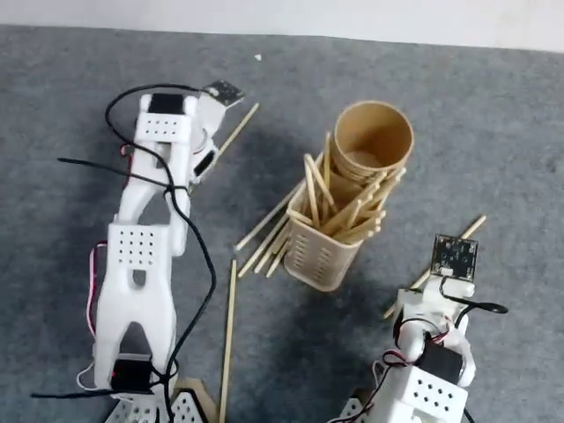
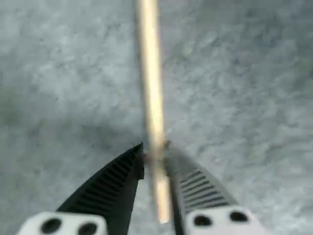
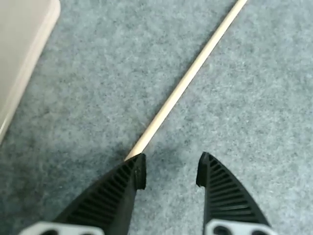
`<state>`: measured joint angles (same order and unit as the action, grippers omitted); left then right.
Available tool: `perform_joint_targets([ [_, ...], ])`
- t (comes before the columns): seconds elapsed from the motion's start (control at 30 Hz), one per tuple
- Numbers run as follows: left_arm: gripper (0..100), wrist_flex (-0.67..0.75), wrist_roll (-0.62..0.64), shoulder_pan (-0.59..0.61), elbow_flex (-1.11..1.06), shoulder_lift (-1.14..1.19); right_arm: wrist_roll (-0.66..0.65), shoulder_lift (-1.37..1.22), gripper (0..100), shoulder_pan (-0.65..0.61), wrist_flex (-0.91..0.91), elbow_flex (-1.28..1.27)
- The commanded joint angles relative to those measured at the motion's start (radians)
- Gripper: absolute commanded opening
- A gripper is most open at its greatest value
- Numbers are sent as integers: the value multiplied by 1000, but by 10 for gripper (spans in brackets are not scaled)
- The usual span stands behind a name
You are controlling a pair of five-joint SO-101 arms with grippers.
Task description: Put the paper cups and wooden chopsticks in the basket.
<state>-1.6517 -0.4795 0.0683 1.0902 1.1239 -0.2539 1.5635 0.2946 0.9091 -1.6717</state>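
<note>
A beige perforated basket (image 1: 324,254) stands mid-table with several wooden chopsticks (image 1: 339,207) sticking out of it. Stacked paper cups (image 1: 374,139) lean at its far end. My left gripper (image 2: 154,149) is shut on one chopstick (image 2: 150,83) (image 1: 240,129), which slants past the left arm's far end. My right gripper (image 3: 171,170) is open just above the carpet, and the end of another chopstick (image 3: 190,73) lies beside one of its fingertips (image 3: 138,169). That chopstick (image 1: 471,227) runs out from under the right arm at the lower right.
Several loose chopsticks (image 1: 269,233) lie on the grey carpet against the basket's left side, and a single one (image 1: 229,335) lies toward the near edge. The basket's beige wall (image 3: 19,54) shows close to the right gripper. Black cables (image 1: 189,220) trail over the left arm.
</note>
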Motion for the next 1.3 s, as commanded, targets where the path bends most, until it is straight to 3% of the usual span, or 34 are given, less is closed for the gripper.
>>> perform_joint_targets([
  [0.0,1,-61,-6,8,124,-8,-8,10,185,-5,-13,-4],
  [0.17,3,-118,104,7,332,-110,-8,10,185,-5,-13,-4],
  [0.27,3,-121,169,-15,326,-246,-8,10,185,-5,-13,-4],
  [0.43,3,-121,319,-117,-2,-619,-8,10,185,-5,-13,-4],
  [0.6,3,-101,393,-315,-449,-1070,-8,10,185,-5,-13,-4],
  [0.77,3,183,428,-522,-808,-1474,-8,10,185,-5,-13,-4],
  [1.0,3,810,436,-699,-1280,-1794,-8,10,185,-5,-13,-4],
  [1.17,7,902,433,-731,-1448,-1771,-8,10,185,-5,-13,-4],
  [1.27,83,908,433,-727,-1511,-1761,-8,10,185,-5,-13,-4],
])
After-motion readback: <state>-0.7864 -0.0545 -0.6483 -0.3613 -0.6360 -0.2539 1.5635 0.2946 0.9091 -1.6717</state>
